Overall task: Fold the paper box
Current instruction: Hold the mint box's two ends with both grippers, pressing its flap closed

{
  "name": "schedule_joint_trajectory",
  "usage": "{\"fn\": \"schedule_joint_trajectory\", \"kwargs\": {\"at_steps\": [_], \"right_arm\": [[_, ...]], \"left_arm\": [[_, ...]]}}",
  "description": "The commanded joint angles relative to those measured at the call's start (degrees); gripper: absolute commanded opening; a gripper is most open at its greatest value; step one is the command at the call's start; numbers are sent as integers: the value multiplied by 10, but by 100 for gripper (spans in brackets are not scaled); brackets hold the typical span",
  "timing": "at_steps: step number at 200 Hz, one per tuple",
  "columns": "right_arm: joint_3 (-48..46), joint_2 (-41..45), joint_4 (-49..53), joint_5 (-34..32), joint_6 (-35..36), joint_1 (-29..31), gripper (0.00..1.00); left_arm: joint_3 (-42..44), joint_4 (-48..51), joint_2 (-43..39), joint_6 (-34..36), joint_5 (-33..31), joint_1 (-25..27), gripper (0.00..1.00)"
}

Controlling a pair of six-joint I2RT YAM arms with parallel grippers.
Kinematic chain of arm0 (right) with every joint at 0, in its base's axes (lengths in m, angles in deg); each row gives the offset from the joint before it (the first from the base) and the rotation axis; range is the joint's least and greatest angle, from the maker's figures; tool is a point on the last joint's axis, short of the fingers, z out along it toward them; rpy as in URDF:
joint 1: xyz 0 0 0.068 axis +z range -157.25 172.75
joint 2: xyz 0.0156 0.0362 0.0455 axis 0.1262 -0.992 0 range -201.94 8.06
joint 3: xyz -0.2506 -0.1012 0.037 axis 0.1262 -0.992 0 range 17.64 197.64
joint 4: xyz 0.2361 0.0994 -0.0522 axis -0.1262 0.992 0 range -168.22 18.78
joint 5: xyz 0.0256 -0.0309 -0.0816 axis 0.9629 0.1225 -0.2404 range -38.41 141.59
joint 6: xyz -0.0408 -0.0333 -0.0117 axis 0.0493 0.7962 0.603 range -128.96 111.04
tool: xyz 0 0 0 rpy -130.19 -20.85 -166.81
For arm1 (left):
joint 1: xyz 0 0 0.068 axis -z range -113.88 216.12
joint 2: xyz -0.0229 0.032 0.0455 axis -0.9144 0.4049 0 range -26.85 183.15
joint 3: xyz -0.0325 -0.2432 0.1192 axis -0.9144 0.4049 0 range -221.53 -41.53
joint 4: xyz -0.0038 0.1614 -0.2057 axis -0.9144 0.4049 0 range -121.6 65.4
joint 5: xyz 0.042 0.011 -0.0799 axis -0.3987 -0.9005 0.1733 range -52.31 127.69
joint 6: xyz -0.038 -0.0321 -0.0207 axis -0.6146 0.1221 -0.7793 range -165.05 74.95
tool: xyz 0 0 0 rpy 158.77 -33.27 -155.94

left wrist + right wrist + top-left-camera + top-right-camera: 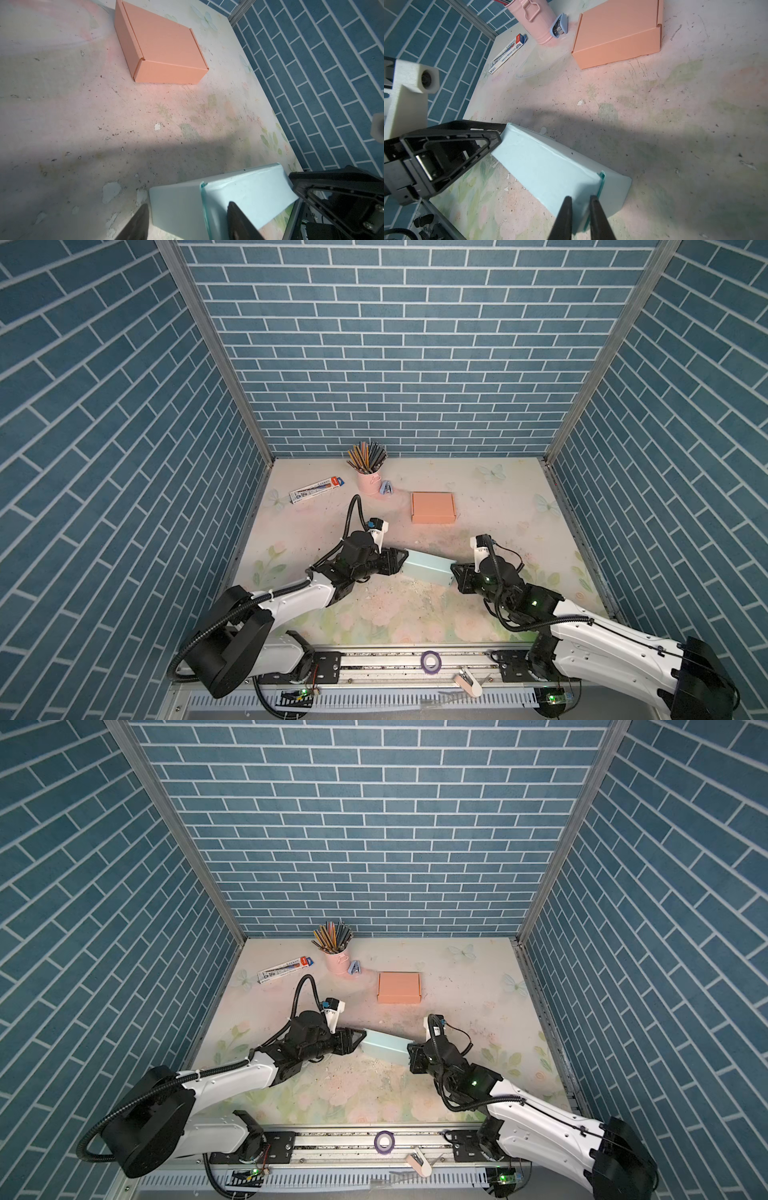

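Right claw (581, 197), nearly closed, pinches a thin wall at one end of the pale blue box (428, 570). At the other end the left claw (187, 204) stands wide apart, astride the box; contact is unclear. It lies mid-table (498, 506), between both arms.

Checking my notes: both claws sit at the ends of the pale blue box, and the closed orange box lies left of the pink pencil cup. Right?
No: both top views show the orange box right of the pink pencil cup, not left. The left claw and right claw are at the ends of the pale blue box.
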Motion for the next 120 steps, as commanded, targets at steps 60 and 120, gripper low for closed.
{"fn": "schedule_joint_trajectory", "kwargs": {"at_steps": [60, 120], "right_arm": [[-49, -12, 48, 13, -29, 1, 16], [-75, -37, 62, 13, -37, 1, 14]], "left_arm": [[60, -21, 76, -5, -9, -3, 58], [69, -37, 92, -11, -10, -3, 57]]}}
